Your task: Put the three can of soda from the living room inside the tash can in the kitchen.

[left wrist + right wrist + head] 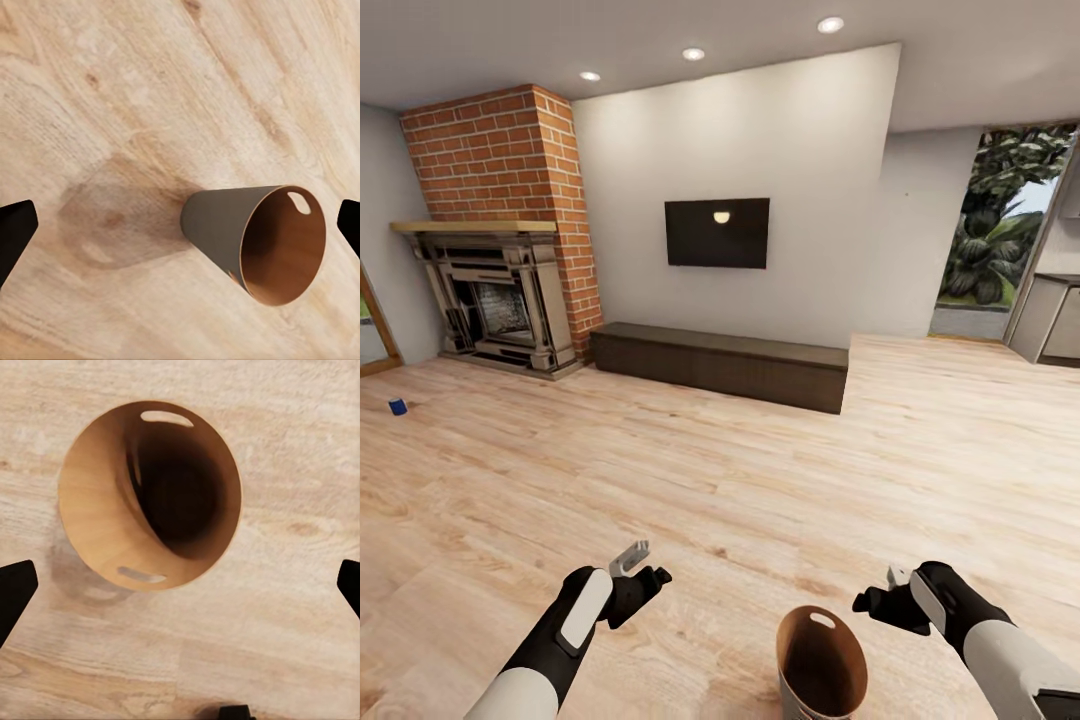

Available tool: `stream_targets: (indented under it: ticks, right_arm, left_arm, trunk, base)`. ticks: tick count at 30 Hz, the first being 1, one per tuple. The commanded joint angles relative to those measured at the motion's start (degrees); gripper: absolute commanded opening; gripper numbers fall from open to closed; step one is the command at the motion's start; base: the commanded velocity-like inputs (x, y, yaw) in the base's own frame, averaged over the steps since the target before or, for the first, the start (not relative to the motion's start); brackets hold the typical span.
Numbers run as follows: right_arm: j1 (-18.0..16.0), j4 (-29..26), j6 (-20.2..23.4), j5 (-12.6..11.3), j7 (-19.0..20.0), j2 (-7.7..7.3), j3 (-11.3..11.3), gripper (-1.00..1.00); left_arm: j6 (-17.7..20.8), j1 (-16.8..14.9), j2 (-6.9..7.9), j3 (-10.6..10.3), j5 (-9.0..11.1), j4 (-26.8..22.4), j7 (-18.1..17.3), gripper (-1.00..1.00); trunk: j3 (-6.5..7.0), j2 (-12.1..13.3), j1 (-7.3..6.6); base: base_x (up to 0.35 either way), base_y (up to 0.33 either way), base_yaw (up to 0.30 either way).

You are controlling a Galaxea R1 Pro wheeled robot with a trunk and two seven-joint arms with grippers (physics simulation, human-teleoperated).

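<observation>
While the tash can (pixel 821 662) stands upright on the light wood floor (pixel 760 480) at 6 o'clock between both arms | left gripper (pixel 643 573) spread wide, empty, 7 o'clock | right gripper (pixel 880 592) spread wide, empty, 5 o'clock | blue can of soda (pixel 398 406) on floor, 9 o'clock, near fireplace (pixel 495 300).

The light wood floor (pixel 760 480) bears the bin (pixel 821 665) (upright) and a blue can (pixel 398 406).

Light wood floor (pixel 760 470), brick chimney (pixel 510 150), fireplace (pixel 490 295), wall TV (pixel 717 232), low dark cabinet (pixel 720 365)
</observation>
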Motion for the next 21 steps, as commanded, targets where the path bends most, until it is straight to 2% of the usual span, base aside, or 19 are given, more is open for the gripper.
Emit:
stream_targets:
  ticks: [1, 21]
  right_arm:
    - [0.0, 0.0, 0.0, 0.0, 0.0, -0.01, 0.0, 1.00]
    - [-0.1, 0.0, 0.0, 0.0, 0.0, -0.07, -0.1, 1.00]
  left_arm:
    - [0.0, 0.0, 0.00, 0.0, 0.0, 0.0, 0.0, 1.00]
    - [0.0, 0.0, -0.01, 0.0, -0.1, 0.1, 0.1, 1.00]
  trunk:
    - [-0.18, -0.4, 0.23]
    - [-3.77, -8.4, 4.62]
  base:
    - [0.000, 0.000, 0.000]
    - [0.000, 0.000, 0.000]
